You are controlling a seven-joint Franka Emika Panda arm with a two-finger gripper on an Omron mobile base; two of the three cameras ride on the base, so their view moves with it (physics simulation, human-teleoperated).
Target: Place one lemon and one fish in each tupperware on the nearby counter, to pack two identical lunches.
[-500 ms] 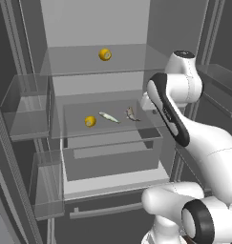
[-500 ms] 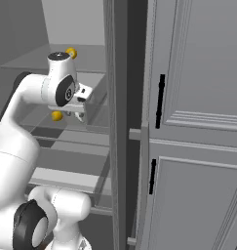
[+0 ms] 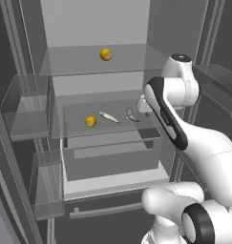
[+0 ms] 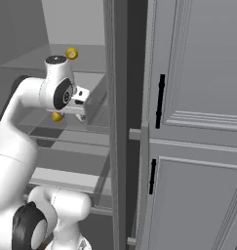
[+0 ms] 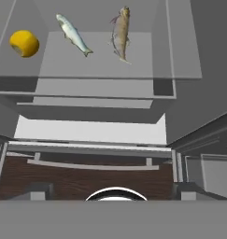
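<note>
White arm reached into the open fridge; its gripper, jaws spread and empty, hung short of the glass shelf, apparently lining up a first pick. On that shelf, centre frame, lay a lemon, a silvery fish and a brown fish, long axes running diagonally. A second lemon sat on the shelf above, upper centre.
</note>
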